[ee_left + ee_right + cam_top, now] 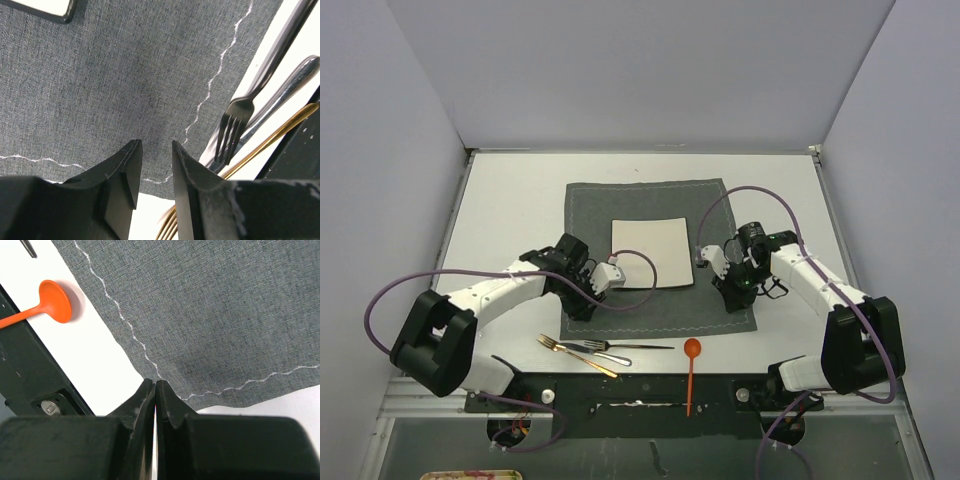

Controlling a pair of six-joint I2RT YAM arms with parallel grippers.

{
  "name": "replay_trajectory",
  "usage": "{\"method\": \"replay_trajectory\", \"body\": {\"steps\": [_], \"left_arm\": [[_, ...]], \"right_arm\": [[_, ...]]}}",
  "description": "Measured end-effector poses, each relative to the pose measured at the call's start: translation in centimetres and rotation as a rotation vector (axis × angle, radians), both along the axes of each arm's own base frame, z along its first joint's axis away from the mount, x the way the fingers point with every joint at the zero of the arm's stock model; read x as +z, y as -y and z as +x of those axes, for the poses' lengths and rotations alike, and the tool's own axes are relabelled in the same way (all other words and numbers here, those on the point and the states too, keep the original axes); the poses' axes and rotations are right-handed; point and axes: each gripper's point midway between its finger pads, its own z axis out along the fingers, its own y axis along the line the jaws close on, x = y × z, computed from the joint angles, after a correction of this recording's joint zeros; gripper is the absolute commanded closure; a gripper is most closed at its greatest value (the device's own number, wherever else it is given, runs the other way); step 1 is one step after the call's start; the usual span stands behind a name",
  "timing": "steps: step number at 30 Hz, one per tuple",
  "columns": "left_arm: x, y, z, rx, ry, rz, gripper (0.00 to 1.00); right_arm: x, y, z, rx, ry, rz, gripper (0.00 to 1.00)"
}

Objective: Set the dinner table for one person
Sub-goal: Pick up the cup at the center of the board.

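Observation:
The white dinner table [510, 210] carries a dark grey stitched placemat [660, 310] with a square off-white plate [650, 253] on it. My left gripper [582, 305] hangs over the placemat's near left corner. In the left wrist view the left gripper [155, 145] is open, with a narrow gap and nothing between its fingers. My right gripper [733, 298] sits at the placemat's near right corner. In the right wrist view the right gripper [155, 382] is shut, tips together just above the cloth's edge [225, 315].
Near the front edge lie a gold fork [575, 355], a black fork [630, 346], a silver knife [610, 358] and an orange spoon [692, 370]. The black fork [235, 120] and gold fork [270, 137] lie nearer the front edge than my left fingers. Walls enclose three sides.

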Motion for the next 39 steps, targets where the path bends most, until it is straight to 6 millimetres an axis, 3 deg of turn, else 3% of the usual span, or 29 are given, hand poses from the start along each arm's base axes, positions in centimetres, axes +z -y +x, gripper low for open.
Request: {"method": "replay_trajectory", "body": {"steps": [14, 35, 39], "left_arm": [[-2.3, -1.2, -0.2, -0.038, -0.013, 0.124, 0.73], [-2.4, -1.1, -0.7, -0.152, -0.012, 0.245, 0.78], [-2.3, -1.1, -1.0, -0.152, -0.022, 0.252, 0.71]], "right_arm": [[0.6, 0.0, 0.7, 0.022, 0.021, -0.012, 1.00], [1.3, 0.2, 1.4, 0.094, 0.003, -0.059, 1.00], [1.3, 0.4, 1.4, 0.099, 0.002, -0.065, 1.00]]}}
